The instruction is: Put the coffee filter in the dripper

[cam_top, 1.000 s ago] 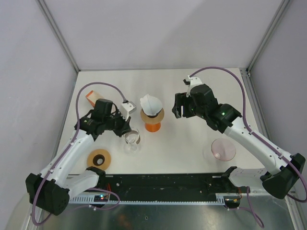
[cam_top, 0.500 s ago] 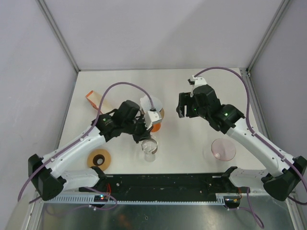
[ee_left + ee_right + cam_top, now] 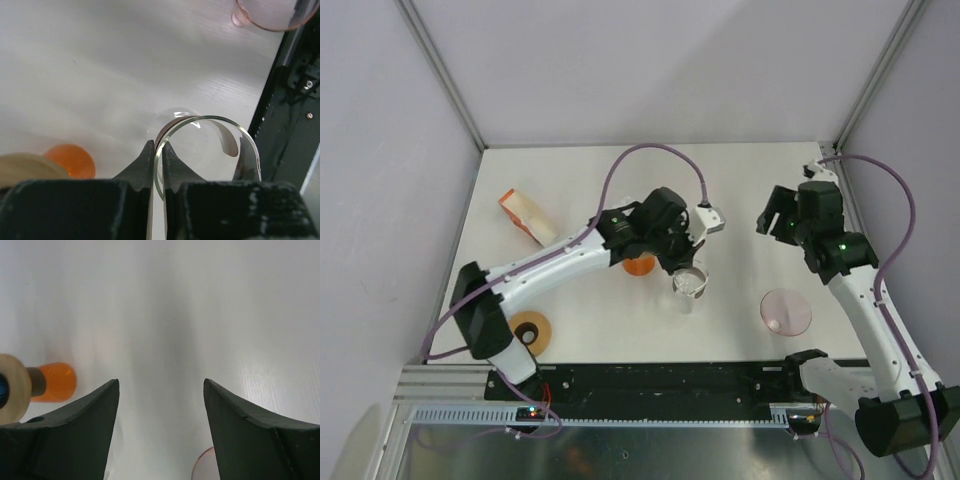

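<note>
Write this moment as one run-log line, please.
left hand shut on glass rim | right hand open, empty | dripper partly under left arm

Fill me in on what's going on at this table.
The left gripper is pinching the rim of a clear glass cup, reaching across toward the middle of the table. The orange dripper sits just beside it, mostly hidden under that arm, so only a bit of the filter can be seen. The right gripper hangs open and empty over the right side, beyond a pink dish.
</note>
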Robot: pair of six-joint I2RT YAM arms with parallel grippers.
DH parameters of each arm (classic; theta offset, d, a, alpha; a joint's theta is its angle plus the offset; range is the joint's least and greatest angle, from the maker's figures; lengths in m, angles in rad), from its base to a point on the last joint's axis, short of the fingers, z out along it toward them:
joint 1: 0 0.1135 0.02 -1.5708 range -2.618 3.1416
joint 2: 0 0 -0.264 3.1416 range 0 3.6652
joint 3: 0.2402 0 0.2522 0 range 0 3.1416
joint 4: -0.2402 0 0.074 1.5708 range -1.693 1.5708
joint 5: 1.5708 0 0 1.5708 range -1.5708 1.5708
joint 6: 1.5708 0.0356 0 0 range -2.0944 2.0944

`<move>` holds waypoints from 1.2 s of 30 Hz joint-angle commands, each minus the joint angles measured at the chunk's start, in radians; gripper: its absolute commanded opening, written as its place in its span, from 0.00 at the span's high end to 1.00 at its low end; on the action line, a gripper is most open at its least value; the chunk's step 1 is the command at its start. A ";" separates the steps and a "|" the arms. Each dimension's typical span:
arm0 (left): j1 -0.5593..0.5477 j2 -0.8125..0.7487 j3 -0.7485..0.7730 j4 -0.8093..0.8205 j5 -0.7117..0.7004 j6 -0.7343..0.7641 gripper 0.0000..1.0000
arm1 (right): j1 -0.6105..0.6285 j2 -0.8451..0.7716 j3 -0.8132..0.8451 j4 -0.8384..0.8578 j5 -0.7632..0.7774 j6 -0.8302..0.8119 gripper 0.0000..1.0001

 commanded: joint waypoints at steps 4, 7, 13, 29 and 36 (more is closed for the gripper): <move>-0.009 0.127 0.138 0.157 -0.039 -0.049 1.00 | -0.147 -0.077 -0.065 0.076 -0.122 -0.021 0.27; -0.009 0.189 0.184 0.177 -0.052 -0.047 1.00 | -0.157 -0.065 -0.072 0.081 -0.140 -0.042 0.27; 0.002 0.279 0.223 0.224 -0.031 -0.023 1.00 | -0.160 -0.061 -0.089 0.092 -0.145 -0.073 0.27; 0.052 0.356 0.205 0.285 0.023 0.033 0.98 | -0.165 -0.075 -0.096 0.097 -0.202 -0.101 0.27; 0.055 0.365 0.162 0.289 0.033 0.054 0.88 | -0.166 -0.081 -0.094 0.096 -0.205 -0.104 0.27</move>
